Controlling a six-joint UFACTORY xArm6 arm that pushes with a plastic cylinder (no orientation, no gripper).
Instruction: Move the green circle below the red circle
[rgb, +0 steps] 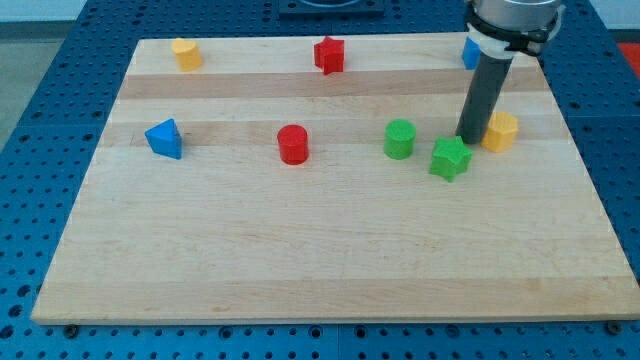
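Observation:
The green circle (400, 138) stands right of the board's middle. The red circle (293, 144) stands to its left, at about the same height in the view, with a wide gap between them. My tip (468, 138) rests on the board to the right of the green circle, just above and right of a green star (450, 158) and just left of a yellow hexagon (500, 131). The tip does not touch the green circle.
A blue triangle (165, 138) sits at the view's left. A yellow block (186, 53) and a red star (329, 55) sit near the top edge. A blue block (469, 52) is partly hidden behind the rod at the top right. The wooden board (320, 260) lies on a blue perforated table.

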